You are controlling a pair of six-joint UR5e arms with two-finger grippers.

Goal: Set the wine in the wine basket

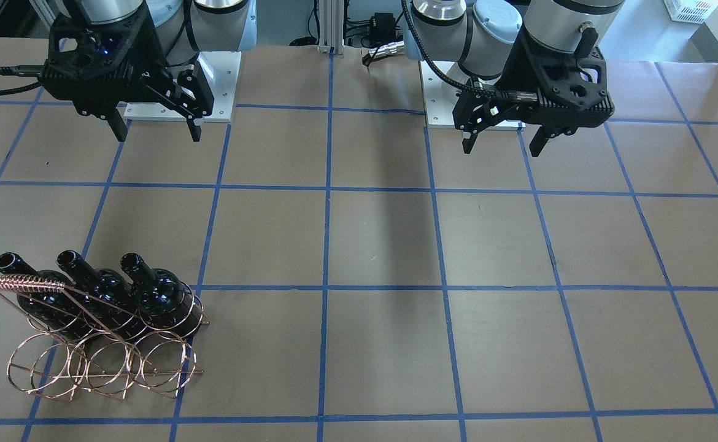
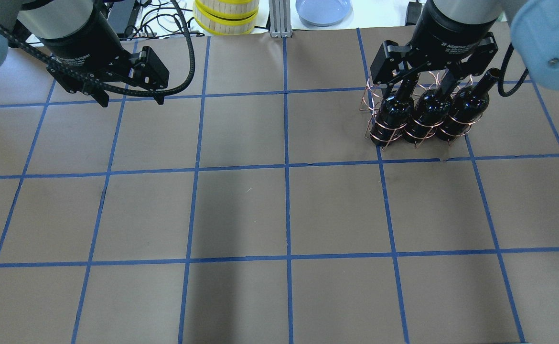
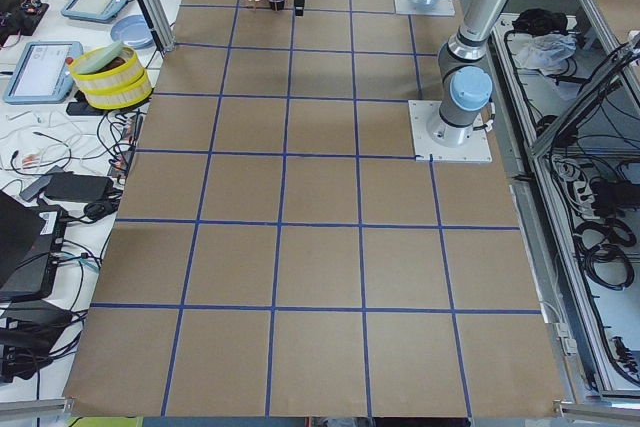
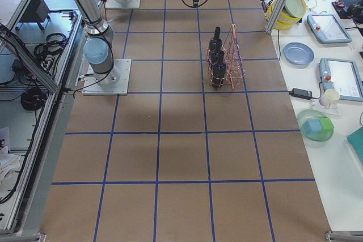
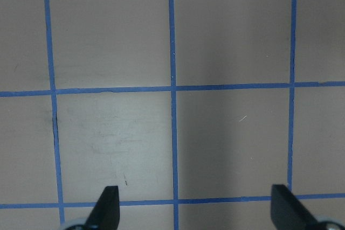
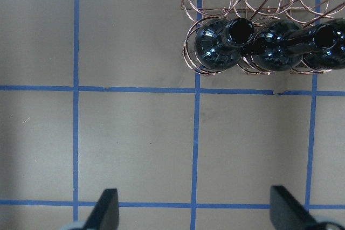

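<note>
Three bottles are sitting side by side in the basket, on the counter at the robot's right. The left fingers and right fingers are hanging spread wide, holding nothing. Loading looks finished, and the next move is probably only a retreat.

Blue plate nr yellow-rimmed stack, table edge.

Wine bottles are glossy black glass, the wine basket shiny rose-gold metal wire with a coil-wrapped bar, the surface matt brown paper gridded with smooth blue tape, and the left tool and right tool matt black plastic.
</note>
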